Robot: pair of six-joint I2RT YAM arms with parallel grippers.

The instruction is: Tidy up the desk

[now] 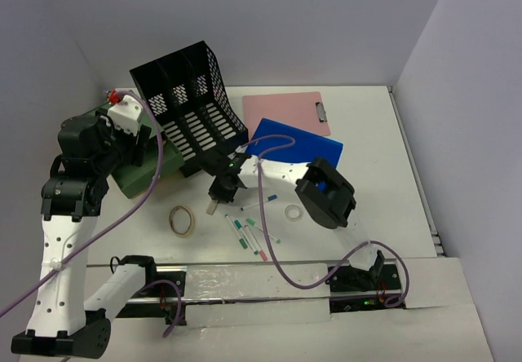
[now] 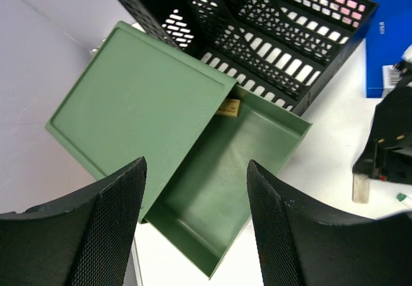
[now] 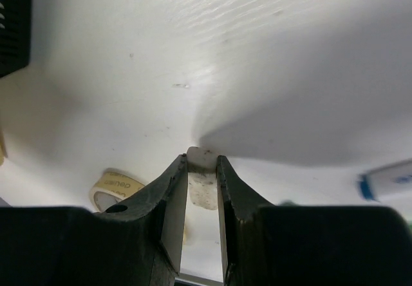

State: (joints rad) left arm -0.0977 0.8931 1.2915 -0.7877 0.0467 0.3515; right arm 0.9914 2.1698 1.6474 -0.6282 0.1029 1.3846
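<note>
Your right jaws are clamped on a small white block (image 3: 203,181). Its long axis runs out past the tips, down toward the worktop (image 1: 383,174) that lies under everything. The open green drawer (image 2: 222,196) lies to the left of them. Your left jaws hang apart high above it, holding nothing. I think the block must travel leftward.

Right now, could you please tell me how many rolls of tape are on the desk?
2: a tan roll left of the scattered pens, and a small white roll right of them. More could be hidden.
</note>
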